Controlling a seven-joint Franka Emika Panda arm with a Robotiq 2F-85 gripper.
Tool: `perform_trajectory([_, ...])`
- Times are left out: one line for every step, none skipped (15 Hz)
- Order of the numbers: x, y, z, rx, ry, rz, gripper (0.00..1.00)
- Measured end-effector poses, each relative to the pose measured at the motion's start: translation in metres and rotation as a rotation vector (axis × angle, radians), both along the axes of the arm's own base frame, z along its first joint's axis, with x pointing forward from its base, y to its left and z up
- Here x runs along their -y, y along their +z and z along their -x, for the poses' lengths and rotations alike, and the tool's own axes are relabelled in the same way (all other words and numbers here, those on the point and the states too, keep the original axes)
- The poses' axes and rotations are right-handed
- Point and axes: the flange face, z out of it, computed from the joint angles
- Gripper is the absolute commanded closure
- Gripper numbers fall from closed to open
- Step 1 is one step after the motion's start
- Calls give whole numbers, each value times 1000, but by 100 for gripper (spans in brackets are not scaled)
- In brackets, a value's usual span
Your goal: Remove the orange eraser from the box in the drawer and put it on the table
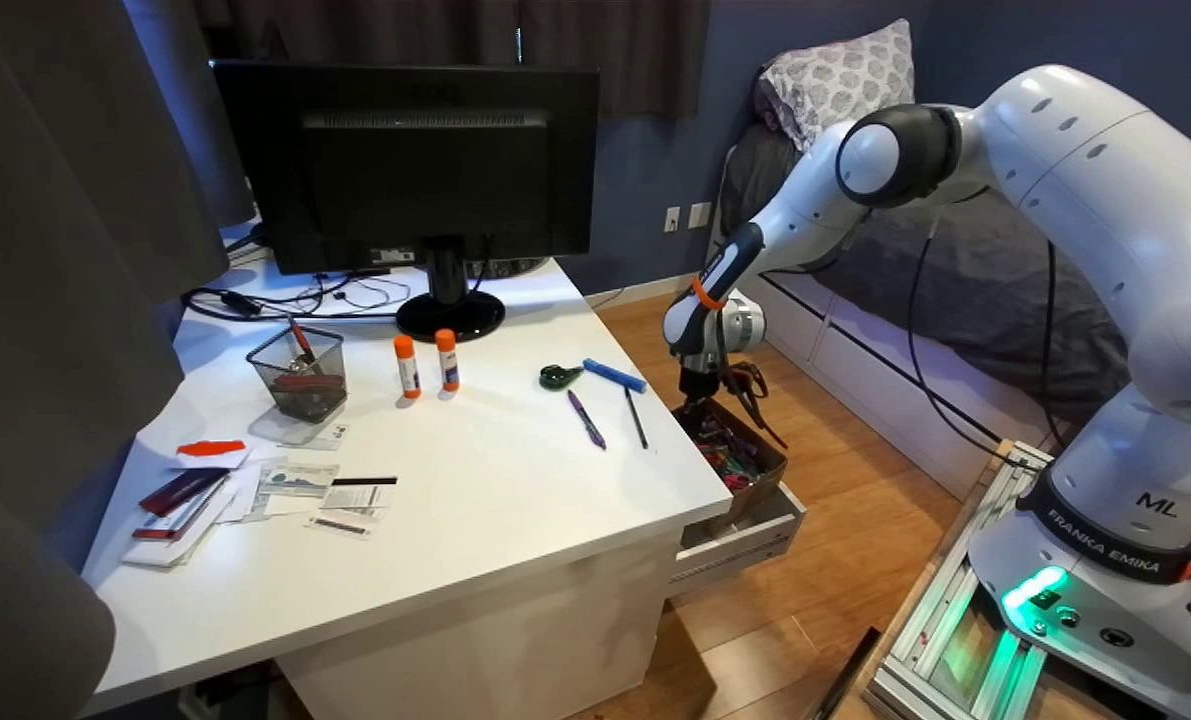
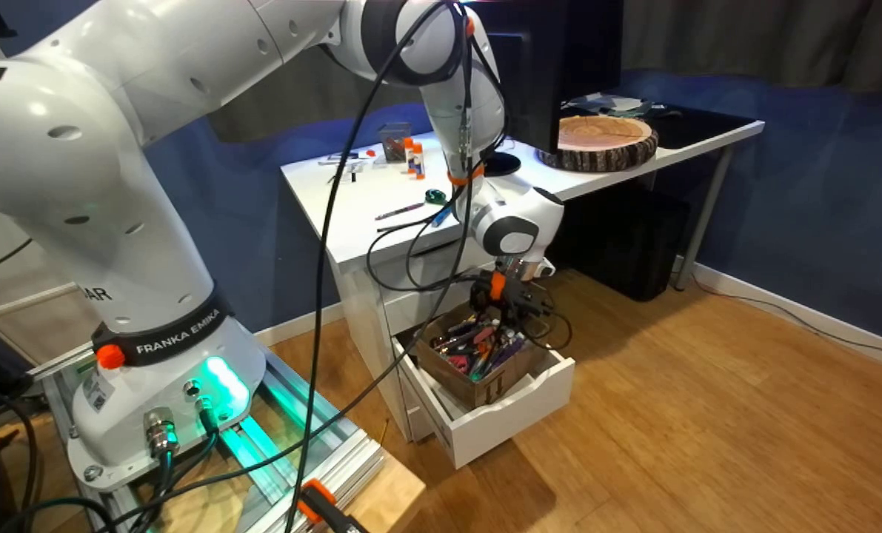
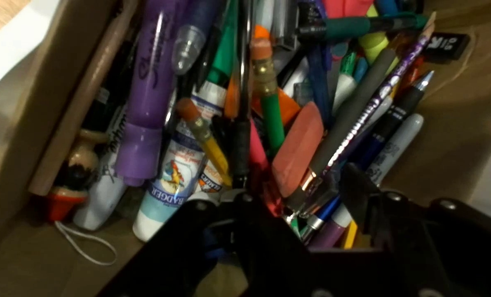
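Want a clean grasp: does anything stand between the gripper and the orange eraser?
Nothing visible covers the orange eraser in the wrist view, but a dark grey stick runs along its right side.

The pinkish-orange, bevelled eraser (image 3: 298, 149) lies in the brown box (image 2: 494, 386), its length pointing about one o'clock in the wrist view. The box sits in the white drawer (image 1: 740, 556), pulled open at four o'clock from the white table (image 1: 495, 480) in an exterior view.

Matt eraser (image 3: 298, 149), cardboard box (image 3: 447, 165).
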Motion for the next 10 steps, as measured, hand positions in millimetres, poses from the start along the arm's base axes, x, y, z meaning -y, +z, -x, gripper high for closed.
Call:
perform_trajectory([0, -1, 0, -3, -1, 1, 65])
perform_trajectory([0, -1, -1, -5, 0, 2, 73])
perform_trajectory([0, -1, -1, -9, 2, 4, 78])
perform_trajectory([0, -1, -1, -13, 3, 5, 79])
perform_trajectory([0, -1, -1, -18, 4, 5, 81])
perform_trajectory([0, -1, -1, -24, 6, 4, 77])
perform_trajectory([0, -1, -1, -31, 7, 2, 73])
perform_trajectory([0, -1, -1, -37, 8, 1, 74])
perform_trajectory([0, 0, -1, -42, 11, 1, 75])
perform_trajectory([0, 0, 0, -47, 12, 0, 90])
